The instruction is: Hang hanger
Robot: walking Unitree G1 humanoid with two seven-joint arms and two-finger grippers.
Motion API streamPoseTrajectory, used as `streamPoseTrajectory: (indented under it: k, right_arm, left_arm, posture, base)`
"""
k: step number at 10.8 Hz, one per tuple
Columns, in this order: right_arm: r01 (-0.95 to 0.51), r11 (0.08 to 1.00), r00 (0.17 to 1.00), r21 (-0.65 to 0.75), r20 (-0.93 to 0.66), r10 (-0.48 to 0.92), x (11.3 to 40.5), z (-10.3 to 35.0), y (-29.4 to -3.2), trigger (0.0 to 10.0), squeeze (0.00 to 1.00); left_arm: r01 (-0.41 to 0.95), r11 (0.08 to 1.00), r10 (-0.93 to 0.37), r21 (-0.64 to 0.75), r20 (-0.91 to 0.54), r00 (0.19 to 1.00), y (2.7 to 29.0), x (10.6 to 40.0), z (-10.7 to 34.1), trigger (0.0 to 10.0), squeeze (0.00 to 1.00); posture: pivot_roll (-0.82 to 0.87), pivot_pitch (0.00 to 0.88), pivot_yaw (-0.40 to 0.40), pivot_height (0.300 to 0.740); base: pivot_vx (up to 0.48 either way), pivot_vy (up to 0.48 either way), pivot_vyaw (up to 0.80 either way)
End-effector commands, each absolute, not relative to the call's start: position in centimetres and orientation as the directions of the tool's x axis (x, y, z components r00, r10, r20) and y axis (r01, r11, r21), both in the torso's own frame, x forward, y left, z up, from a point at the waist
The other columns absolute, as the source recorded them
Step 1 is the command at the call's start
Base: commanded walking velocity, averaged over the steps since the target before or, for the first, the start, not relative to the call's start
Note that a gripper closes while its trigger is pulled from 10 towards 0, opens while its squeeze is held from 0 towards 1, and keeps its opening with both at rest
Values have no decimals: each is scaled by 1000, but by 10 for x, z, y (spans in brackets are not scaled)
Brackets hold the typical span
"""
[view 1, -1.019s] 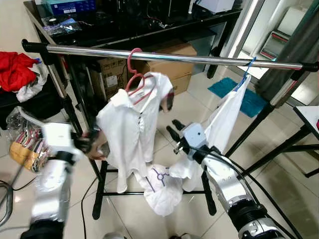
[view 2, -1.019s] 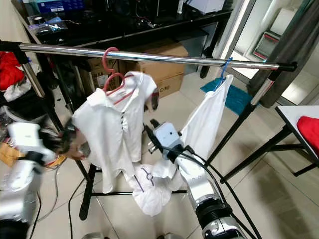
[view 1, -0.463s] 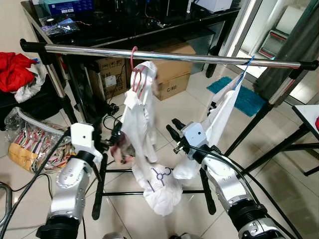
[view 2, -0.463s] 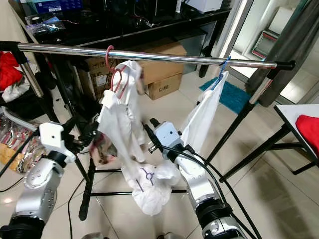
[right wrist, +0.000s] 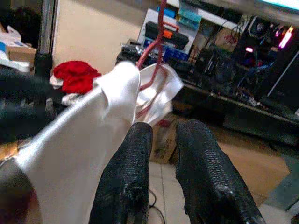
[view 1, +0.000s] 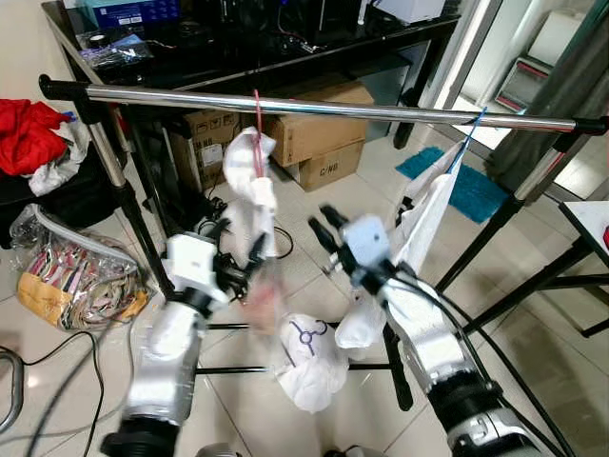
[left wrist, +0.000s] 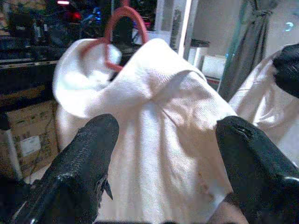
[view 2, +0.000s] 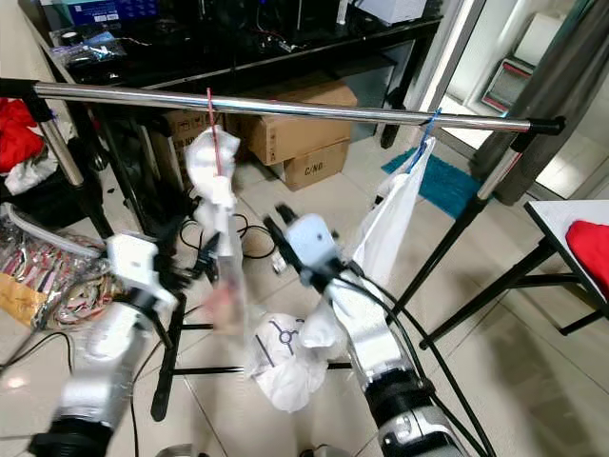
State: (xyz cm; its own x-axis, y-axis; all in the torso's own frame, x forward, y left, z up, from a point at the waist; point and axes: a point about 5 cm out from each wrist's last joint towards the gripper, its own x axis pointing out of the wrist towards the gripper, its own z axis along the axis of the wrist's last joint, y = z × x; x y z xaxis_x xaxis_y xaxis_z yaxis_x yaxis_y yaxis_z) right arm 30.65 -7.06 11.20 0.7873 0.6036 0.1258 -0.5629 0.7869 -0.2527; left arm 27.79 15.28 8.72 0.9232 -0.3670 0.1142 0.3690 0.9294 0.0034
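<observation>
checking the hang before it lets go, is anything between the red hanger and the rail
Nothing visible does: the red hanger with its white shirt is already hooked over the rail. The left gripper sits open at the shirt.

- My head views are bright, with daylight entering from the glass doors (view 1: 533, 57) at upper right.
- Glare streaks along the chrome rail (view 1: 381, 111) and shines on the floor tiles (view 1: 333, 205).
- The left arm (view 1: 176, 333) and the white shirt (view 1: 249, 190) smear with motion blur.
- My wrist views are softer and dimmer; the left gripper's fingers (left wrist: 84, 158) sit out of focus.
</observation>
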Motion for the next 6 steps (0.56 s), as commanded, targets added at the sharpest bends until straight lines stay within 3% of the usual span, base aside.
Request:
streamPoseTrajectory:
  k: [1,4,6]
  right_arm:
    - [-546,803,798,-238,143,585,309,118,-74,10000,0]
    - [-545,804,811,-238,93,577,312,116,-68,10000,0]
    - [-590,782,793,-202,36,608,317,121,-49,10000,0]
  left_arm:
    - [369,929,-368,17,125,921,151,277,89,10000,0]
    - [309,950,-313,52,162,936,159,269,93,10000,0]
    - [304,951,-308,52,162,937,155,260,89,10000,0]
  posture:
    - [124,14,-84,740]
    - [127,18,-83,740]
    - [141,18,-83,740]
  base:
    - [0,0,0]
    - [0,0,0]
    - [0,0,0]
